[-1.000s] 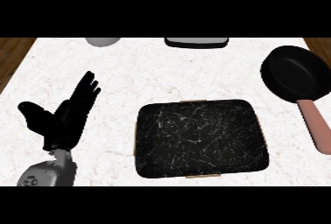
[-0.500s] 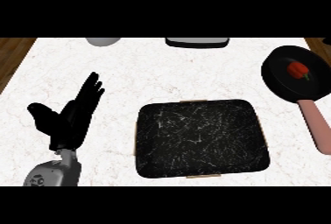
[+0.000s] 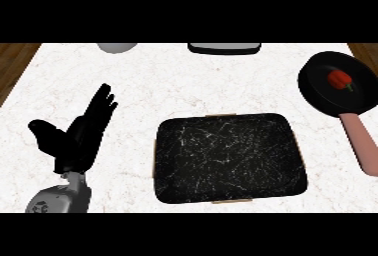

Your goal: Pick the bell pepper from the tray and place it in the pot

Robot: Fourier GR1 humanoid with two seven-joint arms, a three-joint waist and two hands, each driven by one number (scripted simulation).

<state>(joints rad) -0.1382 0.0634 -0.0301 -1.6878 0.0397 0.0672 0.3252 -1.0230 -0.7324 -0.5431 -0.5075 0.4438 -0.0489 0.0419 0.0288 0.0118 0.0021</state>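
Honestly, looks done: the small red bell pepper (image 3: 339,79) sits inside the round black pot with the pink handle (image 3: 328,101), far right, well apart from the dark marbled square tray (image 3: 229,157). The black left hand (image 3: 77,136) rests at the left, fingers straight and spread, holding nothing. No sign of the right hand. Best move, I'd say: stay clear of that handle.

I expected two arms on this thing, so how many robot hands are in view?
1. The left robot hand rests open, fingers up, at the left of the counter. The right one is out of view.
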